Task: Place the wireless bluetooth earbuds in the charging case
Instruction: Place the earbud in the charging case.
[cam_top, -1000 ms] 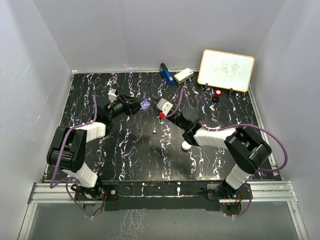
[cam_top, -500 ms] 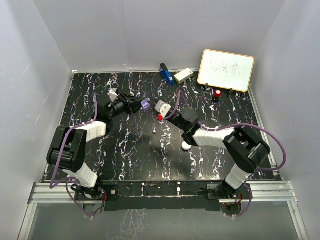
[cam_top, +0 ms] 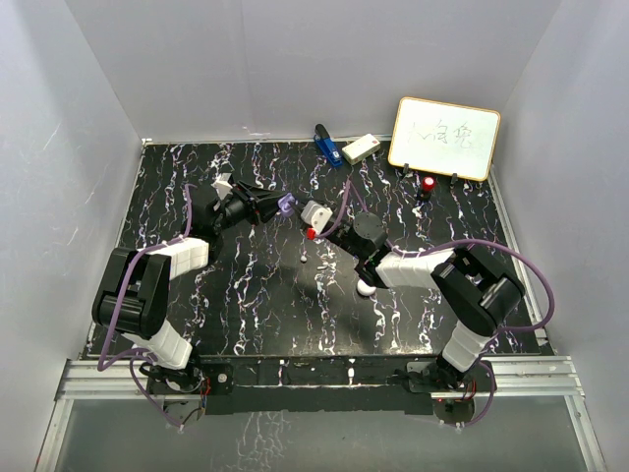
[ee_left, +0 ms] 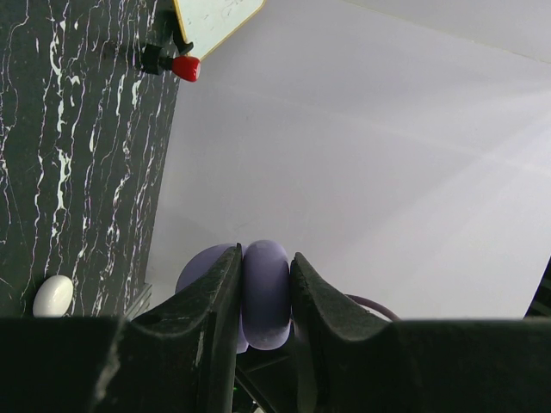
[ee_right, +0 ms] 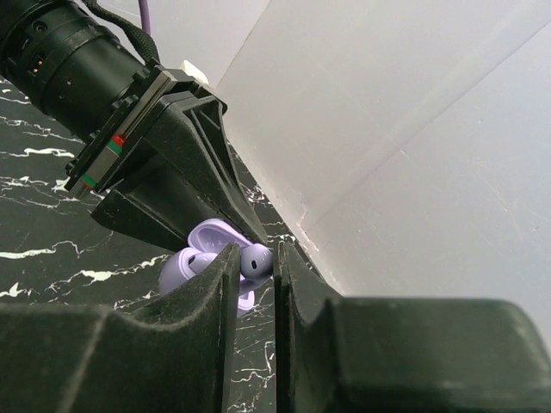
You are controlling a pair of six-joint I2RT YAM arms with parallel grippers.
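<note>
My left gripper [cam_top: 276,206] is shut on the open pale purple charging case [cam_top: 286,205] and holds it above the table; in the left wrist view the case [ee_left: 265,297] sits squeezed between the jaws. My right gripper [cam_top: 299,210] is shut on a pale purple earbud [ee_right: 256,260] and holds it right at the case's open mouth [ee_right: 191,258], touching or nearly touching it. A small white earbud [cam_top: 306,258] lies on the table below both grippers. A white pebble-like case [cam_top: 366,287] lies beside the right arm, also in the left wrist view [ee_left: 53,295].
A whiteboard [cam_top: 444,138] stands at the back right with a red-capped knob [cam_top: 429,183] in front of it. A blue object [cam_top: 326,146] and a white box [cam_top: 361,147] lie at the back edge. White walls enclose the black marbled table [cam_top: 256,305].
My right gripper has moved left with the purple earbud, closing the gap to the case. The left gripper has edged slightly right with the case.
</note>
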